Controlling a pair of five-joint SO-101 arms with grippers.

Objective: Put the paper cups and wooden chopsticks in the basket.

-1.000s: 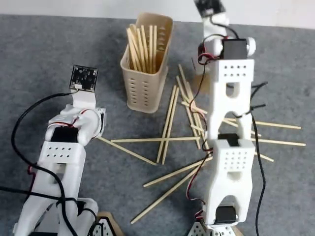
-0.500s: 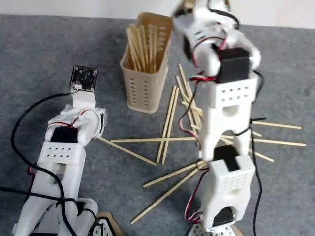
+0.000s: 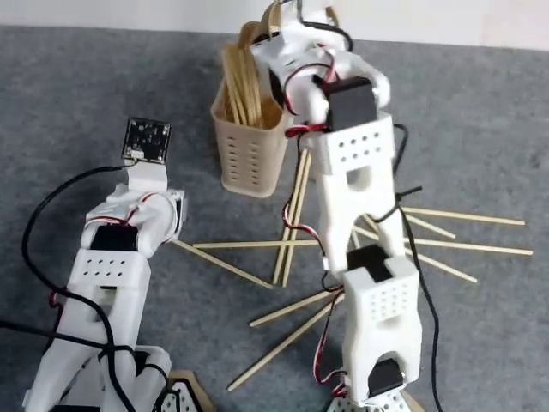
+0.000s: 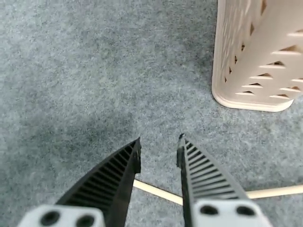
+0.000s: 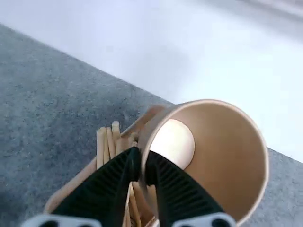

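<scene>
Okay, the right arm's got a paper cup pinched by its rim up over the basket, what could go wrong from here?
1. The right claw pinches the paper cup only at its rim, so the cup may slip or twist loose before release.
2. The basket already holds standing chopsticks. The cup could catch on their tips and perch there or tumble out.
</scene>
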